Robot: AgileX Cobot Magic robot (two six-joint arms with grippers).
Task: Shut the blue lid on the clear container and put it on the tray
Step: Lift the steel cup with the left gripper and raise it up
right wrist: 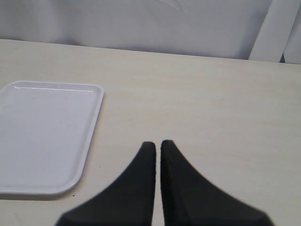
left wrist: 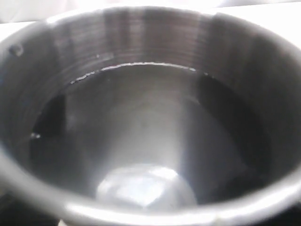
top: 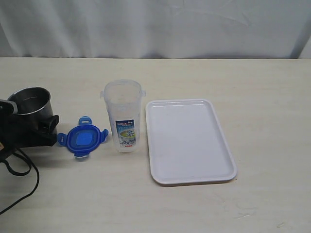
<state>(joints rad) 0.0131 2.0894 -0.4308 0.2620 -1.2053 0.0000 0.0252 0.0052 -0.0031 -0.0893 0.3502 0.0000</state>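
The clear container (top: 124, 116) stands upright and open-topped near the table's middle, its printed label facing the front. The blue lid (top: 82, 139) lies flat on the table just left of it, flaps spread. The white tray (top: 189, 141) lies right of the container with nothing on it; part of the tray (right wrist: 44, 136) also shows in the right wrist view. My right gripper (right wrist: 157, 143) hovers over bare table beside the tray, shut with nothing between its fingers. My left gripper (top: 46, 127) is a black block at the far left, left of the lid, its fingers hidden.
A steel tumbler cup (top: 30, 103) is held in the left gripper, and the cup's inside (left wrist: 150, 117) fills the left wrist view. Black cables (top: 19, 170) loop over the table's front left. A white curtain hangs behind the table.
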